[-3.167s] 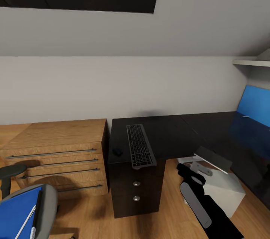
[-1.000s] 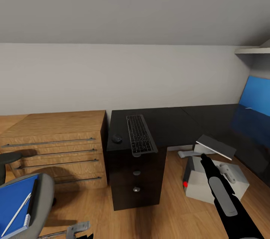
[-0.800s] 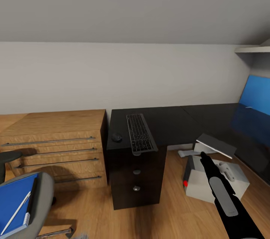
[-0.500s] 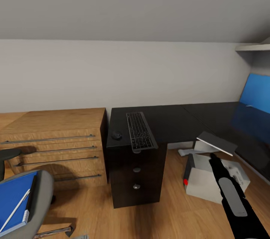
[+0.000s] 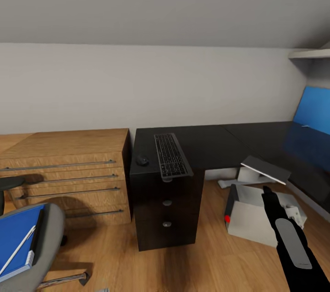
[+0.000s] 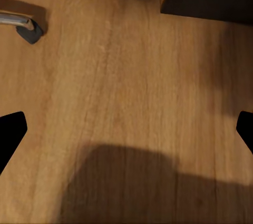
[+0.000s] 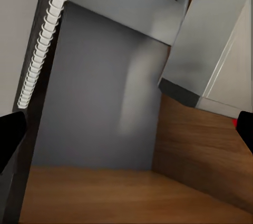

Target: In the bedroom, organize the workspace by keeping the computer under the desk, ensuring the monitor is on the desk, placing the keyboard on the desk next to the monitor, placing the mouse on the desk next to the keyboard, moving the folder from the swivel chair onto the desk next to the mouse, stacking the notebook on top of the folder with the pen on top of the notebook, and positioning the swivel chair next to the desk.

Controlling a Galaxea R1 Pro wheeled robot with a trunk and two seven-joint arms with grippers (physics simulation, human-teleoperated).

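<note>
Right claw [image 7: 126,129] open, perhaps near the computer [image 5: 250,218].

Right arm [image 5: 293,246] reaches forward low; both tools' fingertips spread wide apart.

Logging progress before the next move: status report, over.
Left gripper, right gripper open, empty. Folder on swivel chair, pen atop. Keyboard, mouse on desk. Computer on floor by desk.
</note>
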